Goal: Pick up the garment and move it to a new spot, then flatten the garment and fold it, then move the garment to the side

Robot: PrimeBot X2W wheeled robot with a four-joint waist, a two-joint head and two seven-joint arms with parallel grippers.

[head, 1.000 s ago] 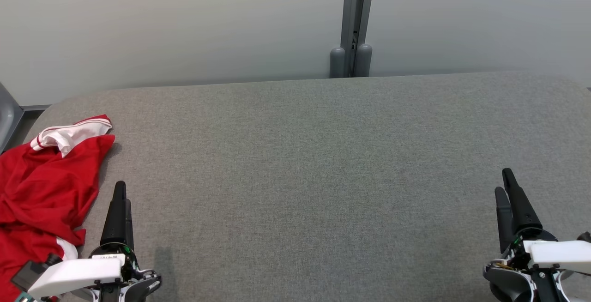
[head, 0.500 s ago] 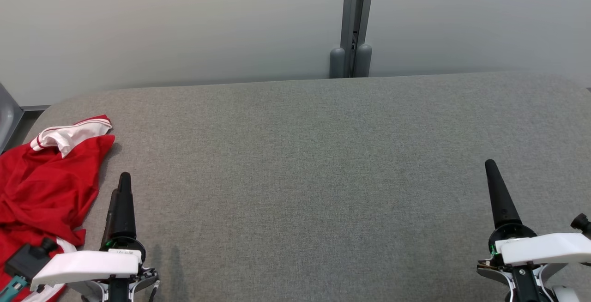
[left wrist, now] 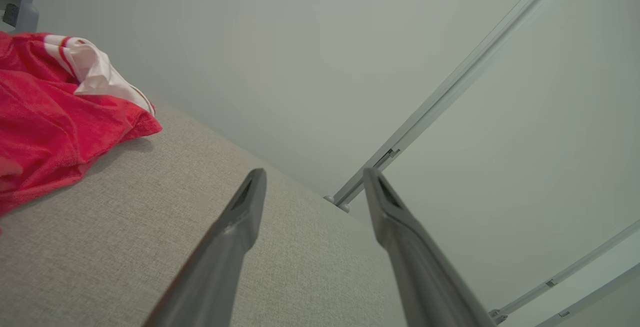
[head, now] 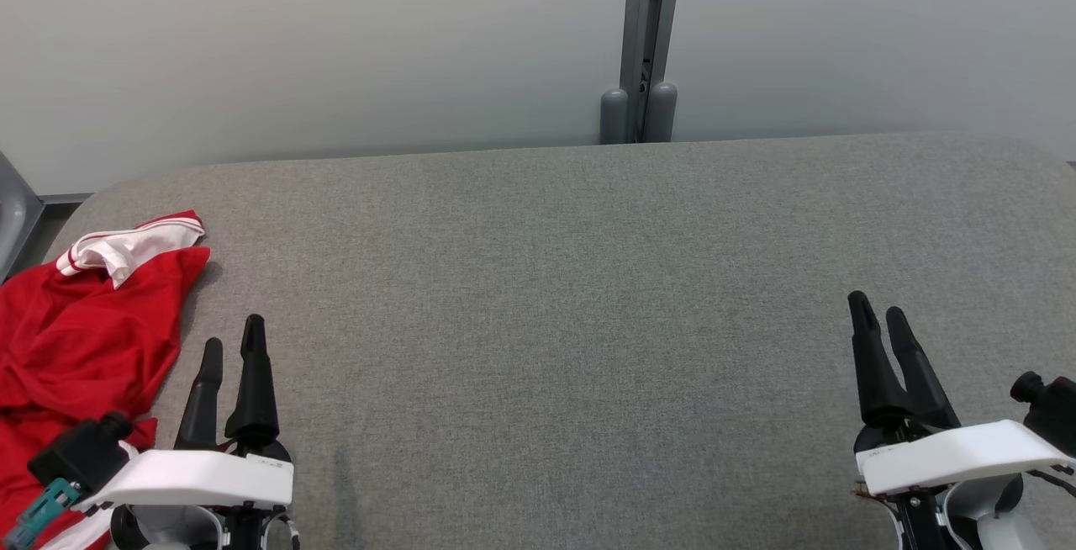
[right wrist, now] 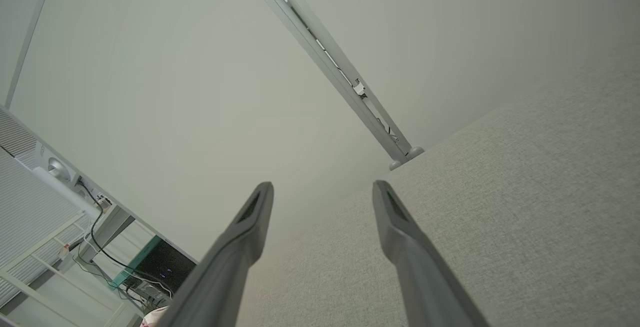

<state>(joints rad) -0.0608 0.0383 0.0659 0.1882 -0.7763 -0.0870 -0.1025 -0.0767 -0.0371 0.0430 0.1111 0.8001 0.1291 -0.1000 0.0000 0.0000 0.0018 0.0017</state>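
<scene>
A crumpled red garment (head: 76,340) with white striped trim lies at the far left of the grey padded table (head: 555,281), partly running off the picture's left edge. In the left wrist view the garment (left wrist: 45,122) sits at the upper left. My left gripper (head: 231,335) hovers open just right of the garment, nothing between its fingers. At the lower right my right gripper (head: 876,310) is open too, far from the garment. Both wrist views show the fingers (left wrist: 240,227) (right wrist: 400,232) spread apart and empty.
A pale wall runs behind the table, with a grey vertical post (head: 643,45) at the middle back. The table's far edge curves down at the left corner (head: 84,197). Shelving and cables (right wrist: 75,227) show at the right wrist view's lower left.
Both wrists have rolled, so each gripper's two fingers now appear side by side. The left gripper shifted slightly right and the right gripper moved left. The garment has not moved.
</scene>
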